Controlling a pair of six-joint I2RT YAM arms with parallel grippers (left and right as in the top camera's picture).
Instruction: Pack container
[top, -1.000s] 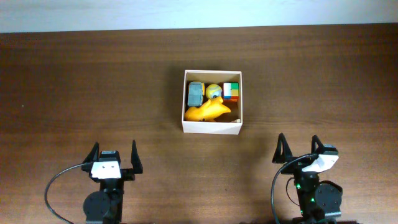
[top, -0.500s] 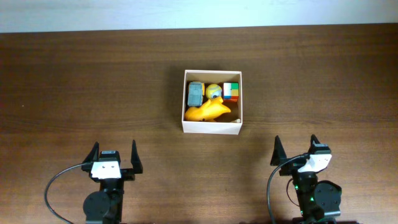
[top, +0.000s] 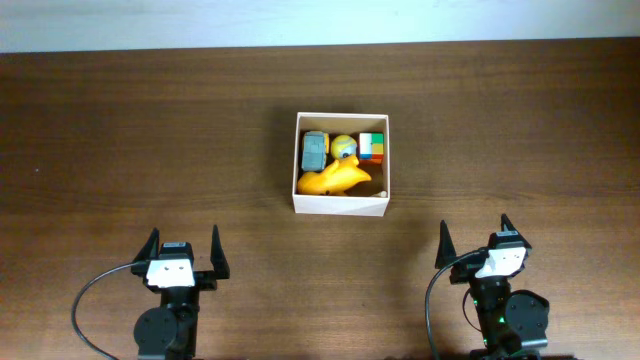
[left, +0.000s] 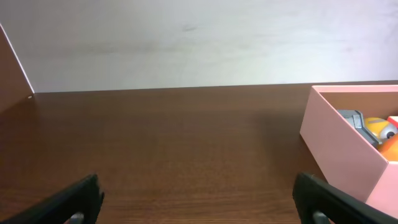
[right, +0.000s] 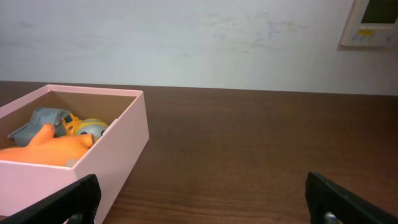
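Observation:
The container (top: 340, 206) is a white square box in the middle of the table. It holds a yellow-orange duck (top: 335, 179), a grey toy (top: 314, 151), a small yellow ball toy (top: 343, 146) and a coloured cube (top: 372, 147). It shows at the right of the left wrist view (left: 339, 146) and at the left of the right wrist view (right: 112, 155). My left gripper (top: 184, 249) is open and empty near the front edge, left of the box. My right gripper (top: 476, 243) is open and empty at the front right.
The brown wooden table (top: 150, 130) ends at a white wall along the far edge. A white wall panel (right: 372, 23) shows at the top right of the right wrist view.
My right gripper has turned and shifted slightly left, settling straight towards the far edge. The left arm and the box have not moved.

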